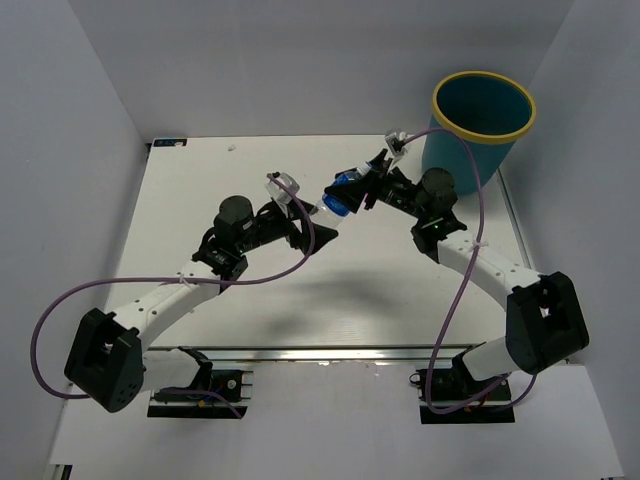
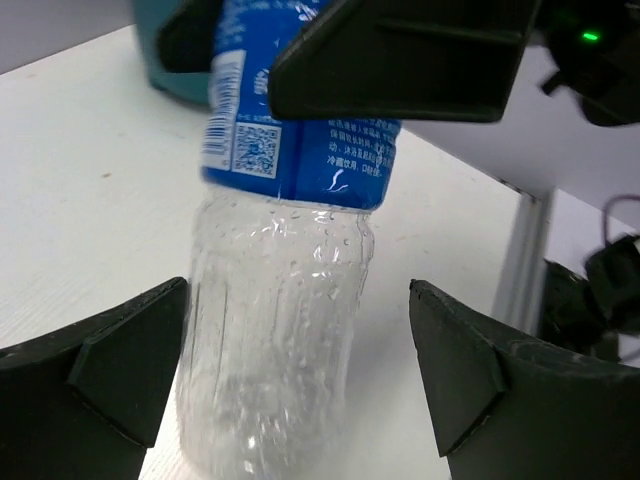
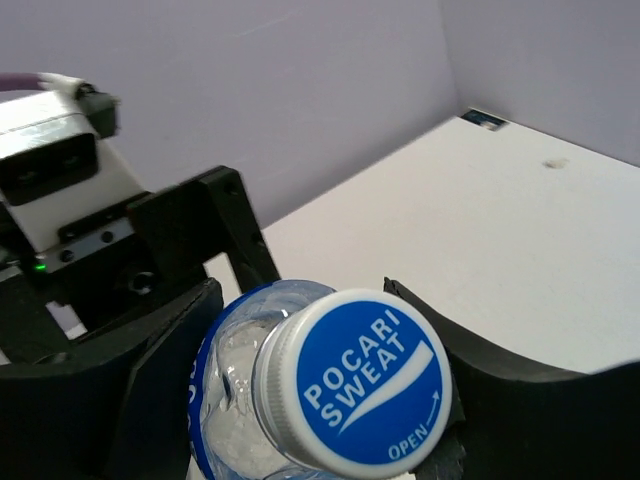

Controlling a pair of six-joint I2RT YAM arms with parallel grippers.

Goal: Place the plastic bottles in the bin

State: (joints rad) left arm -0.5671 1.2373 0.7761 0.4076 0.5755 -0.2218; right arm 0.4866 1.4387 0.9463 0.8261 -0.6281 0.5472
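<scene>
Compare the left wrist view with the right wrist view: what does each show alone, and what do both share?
Left wrist only: the blue label on the clear plastic bottle, its droplet-beaded lower body inside the open left gripper, and a sliver of the round teal bin. Right wrist only: the bottle's blue-and-white cap, printed POCARI SWEAT. Both: the bottle, the right gripper closed on it, and the white table.

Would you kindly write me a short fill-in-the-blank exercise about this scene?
1. The right gripper is shut on the bottle at its ____ label.
2. The left gripper has its jaws ____.
3. The bin has a ____ rim.
Missing words: blue, open, yellow.
</scene>
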